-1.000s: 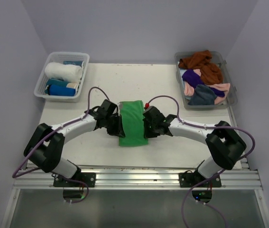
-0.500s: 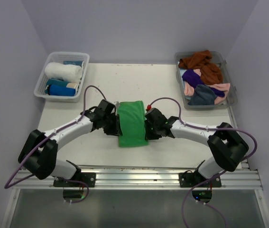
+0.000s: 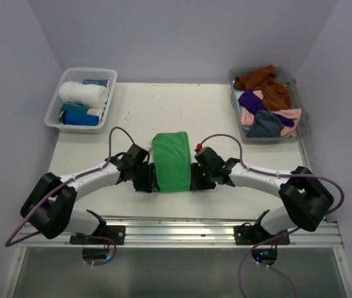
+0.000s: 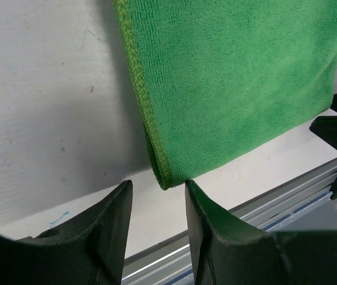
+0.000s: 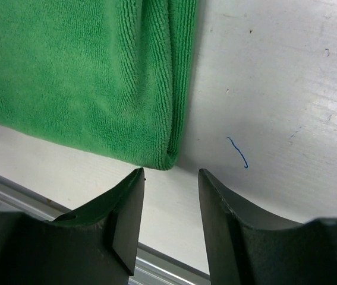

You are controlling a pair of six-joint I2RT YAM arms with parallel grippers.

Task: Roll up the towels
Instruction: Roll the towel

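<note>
A bright green towel (image 3: pixel 171 162) lies folded mid-table with a rounded, bulging far end. It also shows in the left wrist view (image 4: pixel 233 77) and the right wrist view (image 5: pixel 79 71). My left gripper (image 3: pixel 153 180) is at the towel's near left corner. Its jaws are open, with the folded corner at their tips (image 4: pixel 158 191). My right gripper (image 3: pixel 195 178) is at the near right corner. It is open, with the corner just beyond its tips (image 5: pixel 171 178). Rust-brown (image 3: pixel 266 81), purple (image 3: pixel 250 99), pink (image 3: pixel 248 116) and slate grey (image 3: pixel 264 126) towels lie heaped at back right.
A white slotted basket (image 3: pixel 54 118) at back left holds a rolled white towel (image 3: pixel 84 93) and a rolled blue one (image 3: pixel 79 118). A clear tub (image 3: pixel 304 129) at back right holds the loose towels. A metal rail (image 3: pixel 176 226) runs along the table's near edge, close behind both grippers.
Both grippers have slid along the towel's sides toward the near edge, from just above its near corners to the corners. The towel's far end now looks wider and more rounded.
</note>
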